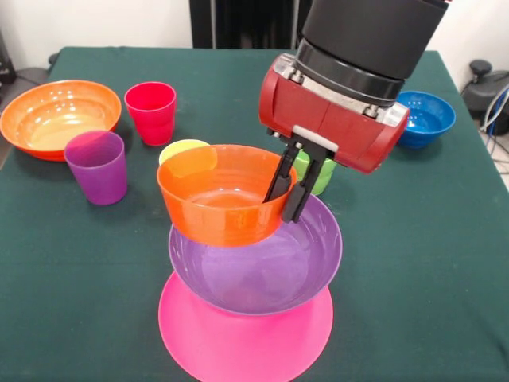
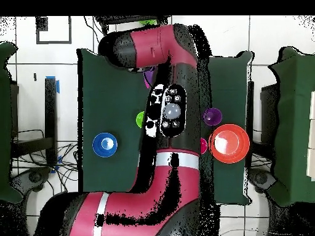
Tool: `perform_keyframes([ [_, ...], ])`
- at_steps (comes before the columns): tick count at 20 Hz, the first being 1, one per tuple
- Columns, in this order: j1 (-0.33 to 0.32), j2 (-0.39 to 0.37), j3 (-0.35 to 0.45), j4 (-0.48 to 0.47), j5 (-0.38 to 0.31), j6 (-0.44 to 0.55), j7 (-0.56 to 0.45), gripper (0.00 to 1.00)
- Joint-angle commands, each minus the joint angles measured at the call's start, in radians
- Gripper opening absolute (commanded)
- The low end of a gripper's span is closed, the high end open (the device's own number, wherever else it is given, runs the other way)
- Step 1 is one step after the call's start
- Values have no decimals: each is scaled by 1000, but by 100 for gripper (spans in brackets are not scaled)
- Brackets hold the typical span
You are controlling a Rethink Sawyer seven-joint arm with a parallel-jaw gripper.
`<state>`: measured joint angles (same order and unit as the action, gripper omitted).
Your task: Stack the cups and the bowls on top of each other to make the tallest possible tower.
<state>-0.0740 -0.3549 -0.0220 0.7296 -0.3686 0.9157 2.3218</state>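
Nearest in the front view, the pink plate (image 1: 245,334) lies flat close to the bench's (image 1: 64,286) near edge, serving as the tower's (image 1: 250,263) base. On it sits the purple bowl (image 1: 256,267), mouth up and tipped slightly, with nothing inside. The small orange bowl (image 1: 225,195) is held in the air above it, mouth up and leaning toward the left of the picture. The hand (image 1: 289,189) comes down from above and is closed narrowly on the small orange bowl's right rim, one finger inside the wall and one outside.

Just behind the orange bowl a yellow cup (image 1: 180,149) peeks out, and a green cup or bowl (image 1: 322,175) shows behind the fingers; which it is I cannot tell. To the left stands the purple cup (image 1: 97,165), upright and empty, with open bench before it. Farther back the red cup (image 1: 150,111) stands upright, and the large orange bowl (image 1: 60,118) sits mouth up at the far left edge, empty. The blue bowl (image 1: 428,118) sits mouth up, empty, toward the far right edge. The right front of the bench is open.

From overhead the arm (image 2: 166,110) covers the tower; the blue bowl, large orange bowl and purple cup show beside it.
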Motion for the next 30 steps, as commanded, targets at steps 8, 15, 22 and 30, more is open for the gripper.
perform_keyframes([
  [8, 33, 39, -1, 77, 33, -31, 107, 0],
  [15, 36, 60, -11, 60, 50, -51, 107, 0],
  [22, 40, 80, -18, 39, 65, -62, 109, 0],
  [30, 53, 97, -36, 10, 78, -53, 124, 0],
])
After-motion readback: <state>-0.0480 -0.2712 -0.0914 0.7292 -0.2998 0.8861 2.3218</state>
